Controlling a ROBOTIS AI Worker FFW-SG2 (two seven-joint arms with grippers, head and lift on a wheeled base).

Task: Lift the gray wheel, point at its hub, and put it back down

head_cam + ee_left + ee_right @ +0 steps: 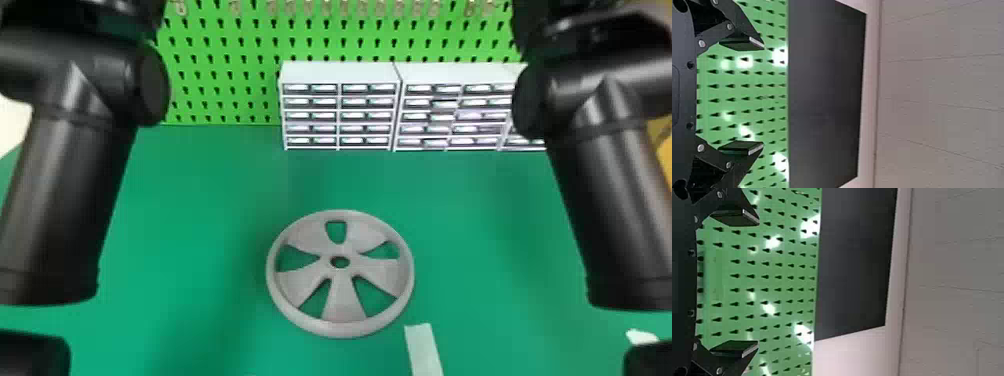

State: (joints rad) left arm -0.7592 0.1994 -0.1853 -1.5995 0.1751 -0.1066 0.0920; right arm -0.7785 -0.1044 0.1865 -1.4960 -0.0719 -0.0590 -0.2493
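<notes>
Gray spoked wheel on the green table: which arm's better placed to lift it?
Left, perhaps narrowly: a pale flat strip lies at the near right of the wheel. Otherwise even: it's roughly central, left gripper and right gripper both open.

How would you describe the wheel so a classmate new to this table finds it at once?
On the green table, look nearer than the white drawers. The gray wheel lies flat there, just beyond and left of a pale strip. It is round, with five openings about a central hole; the strip is straight.
</notes>
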